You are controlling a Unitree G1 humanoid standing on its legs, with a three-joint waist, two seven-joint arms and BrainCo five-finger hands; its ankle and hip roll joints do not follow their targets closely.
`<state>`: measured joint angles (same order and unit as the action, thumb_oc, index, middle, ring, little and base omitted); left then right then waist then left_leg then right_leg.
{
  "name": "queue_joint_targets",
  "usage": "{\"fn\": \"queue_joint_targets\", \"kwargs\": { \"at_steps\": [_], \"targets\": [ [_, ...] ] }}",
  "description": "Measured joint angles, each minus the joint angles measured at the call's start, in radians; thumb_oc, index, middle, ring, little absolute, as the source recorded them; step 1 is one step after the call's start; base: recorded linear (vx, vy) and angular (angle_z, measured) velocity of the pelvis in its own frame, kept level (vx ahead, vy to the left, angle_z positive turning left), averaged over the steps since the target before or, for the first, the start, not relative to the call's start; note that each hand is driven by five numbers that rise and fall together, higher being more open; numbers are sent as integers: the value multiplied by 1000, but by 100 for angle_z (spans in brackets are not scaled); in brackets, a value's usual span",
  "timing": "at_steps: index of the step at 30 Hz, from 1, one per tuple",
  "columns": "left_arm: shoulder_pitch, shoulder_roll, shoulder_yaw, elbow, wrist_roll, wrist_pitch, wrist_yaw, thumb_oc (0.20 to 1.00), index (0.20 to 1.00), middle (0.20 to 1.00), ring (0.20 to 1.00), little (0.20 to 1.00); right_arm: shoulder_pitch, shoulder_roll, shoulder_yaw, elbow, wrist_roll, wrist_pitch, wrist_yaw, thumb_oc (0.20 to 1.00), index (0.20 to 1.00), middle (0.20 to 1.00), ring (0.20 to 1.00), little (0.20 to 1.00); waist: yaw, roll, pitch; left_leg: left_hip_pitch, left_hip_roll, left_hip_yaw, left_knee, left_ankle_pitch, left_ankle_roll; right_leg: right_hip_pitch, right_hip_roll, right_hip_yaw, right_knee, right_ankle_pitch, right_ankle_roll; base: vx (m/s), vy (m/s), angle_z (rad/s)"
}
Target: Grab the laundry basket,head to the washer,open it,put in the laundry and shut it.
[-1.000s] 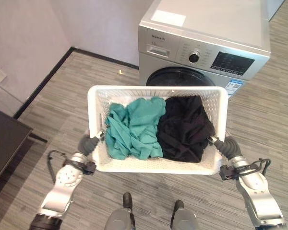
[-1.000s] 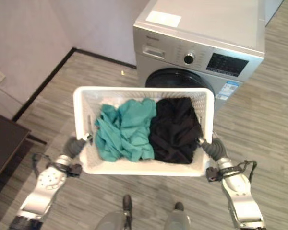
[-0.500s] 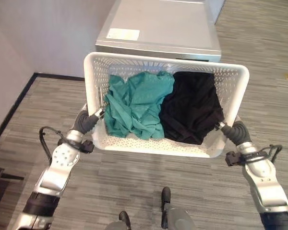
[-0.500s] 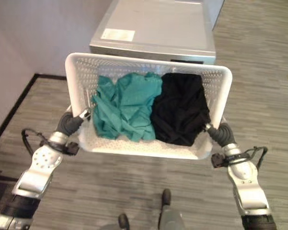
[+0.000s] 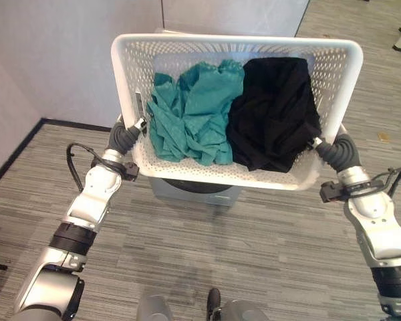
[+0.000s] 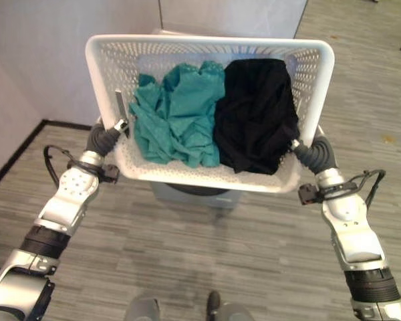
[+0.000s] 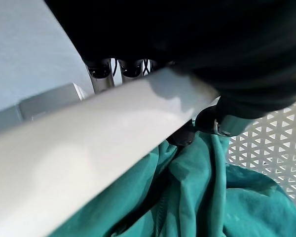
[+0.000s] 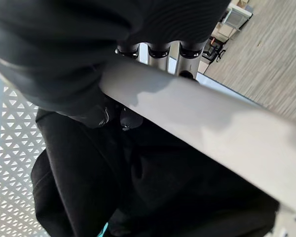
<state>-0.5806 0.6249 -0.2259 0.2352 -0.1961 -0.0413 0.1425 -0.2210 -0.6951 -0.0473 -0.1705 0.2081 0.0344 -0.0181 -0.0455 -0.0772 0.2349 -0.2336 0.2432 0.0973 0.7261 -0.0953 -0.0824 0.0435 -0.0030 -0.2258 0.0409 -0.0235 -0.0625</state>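
Basket (image 5: 235, 47) fills the frame's upper middle, our left hand (image 5: 123, 138) and right hand (image 5: 337, 152) curled round its rims; washer (image 5: 195, 190) underneath, unopened; loading remains.

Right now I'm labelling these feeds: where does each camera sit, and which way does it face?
Left eye view: on the head, looking down at the white basket, both arms in view.
Right eye view: beside it, same scene: teal clothes, black clothes.
Left wrist view: on the left hand, curled over the rim, teal clothes past it.
Right wrist view: on the right hand, curled over the rim, black clothes past it.
All views share the basket.
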Motion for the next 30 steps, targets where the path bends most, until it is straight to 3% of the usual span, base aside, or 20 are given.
{"fn": "queue_joint_targets", "kwargs": {
  "at_steps": [2,6,9,10,12,13,15,18,19,23,24,25,26,27,30],
  "targets": [
    [-23,0,-37,24,0,1,0,200,200,200,200,200,-2,-10,-1,37,13,2,0,200,200,200,200,200,0,-15,3,13,-56,2,-289,-20,-2,34,-9,-5,-61,29,6,212,100,7],
    [-32,-4,-118,75,1,2,-7,200,200,200,200,200,-28,-26,37,161,14,7,7,200,200,200,200,200,14,-15,12,-17,-150,-5,-634,79,-3,122,-16,-4,-129,14,30,391,167,-3],
    [-21,-2,-149,83,1,14,-19,200,200,200,200,200,-48,-25,90,257,15,10,16,200,200,200,200,200,61,20,2,11,-163,5,-640,116,39,180,-9,60,-122,-39,61,294,163,-67],
    [-20,4,-147,83,1,23,-21,200,200,200,200,200,-44,-24,95,251,15,13,22,200,200,200,200,200,65,30,-3,24,-169,1,-636,164,59,188,-14,80,-107,-65,79,355,282,-78],
    [-20,19,-147,87,0,25,-22,200,200,200,200,200,-54,-25,110,252,14,13,24,200,200,200,200,200,67,24,-6,38,-201,-13,-627,186,76,176,-47,100,-59,-104,100,351,317,-49],
    [-35,28,-156,117,-2,30,-30,200,200,200,200,200,-73,-22,126,260,15,19,28,200,200,200,200,200,65,33,-1,78,-231,-4,-641,210,129,82,-89,81,189,-150,155,83,128,-24],
    [-68,33,-171,107,-3,8,-35,200,200,200,200,200,-71,-28,124,278,34,33,26,200,200,200,200,200,36,30,0,142,-280,-19,-673,189,160,-50,-156,79,545,-159,178,155,165,14],
    [-112,72,-179,107,-5,23,-36,200,200,200,200,200,-158,-34,150,335,59,32,44,200,200,200,200,200,34,50,11,232,-307,-30,-682,126,189,-121,-201,61,721,-162,173,312,117,11],
    [-126,87,-179,112,-18,30,-37,200,200,200,200,200,-179,-37,151,334,64,27,48,200,200,200,200,200,33,58,15,262,-311,-28,-694,135,192,-123,-215,26,696,-172,166,233,-28,5],
    [-195,106,-181,140,-33,31,-41,200,200,200,200,200,-291,-90,193,386,93,12,50,200,200,200,200,200,30,55,13,308,-316,-44,-717,115,193,-188,-199,12,480,-145,170,170,-63,22],
    [-197,105,-188,143,-33,32,-44,200,200,200,200,200,-305,-97,198,404,93,10,51,200,200,200,200,200,31,55,11,318,-316,-68,-720,87,175,-209,-202,7,443,-131,167,333,-162,10],
    [-202,110,-201,147,-41,30,-52,200,200,200,200,200,-323,-113,215,431,93,2,56,200,200,200,200,200,38,55,6,318,-315,-61,-722,87,178,-198,-202,0,347,-118,186,327,-142,15],
    [-256,126,-254,174,-40,38,-84,200,200,200,200,200,-366,-148,240,478,93,10,76,200,200,200,200,200,45,49,2,321,-326,-73,-719,79,182,-182,-217,23,165,-34,209,345,-149,20],
    [-285,130,-282,198,-37,48,-97,200,200,200,200,200,-379,-168,252,495,93,12,94,200,200,200,200,200,44,48,2,326,-331,-87,-715,72,190,-181,-228,32,100,11,213,258,-100,34],
    [-305,127,-336,214,-23,56,-110,200,200,200,200,200,-367,-226,272,501,92,16,139,200,200,200,200,200,20,32,-8,343,-340,-142,-708,56,181,-169,-247,59,64,85,223,262,-145,55]
  ]
}}
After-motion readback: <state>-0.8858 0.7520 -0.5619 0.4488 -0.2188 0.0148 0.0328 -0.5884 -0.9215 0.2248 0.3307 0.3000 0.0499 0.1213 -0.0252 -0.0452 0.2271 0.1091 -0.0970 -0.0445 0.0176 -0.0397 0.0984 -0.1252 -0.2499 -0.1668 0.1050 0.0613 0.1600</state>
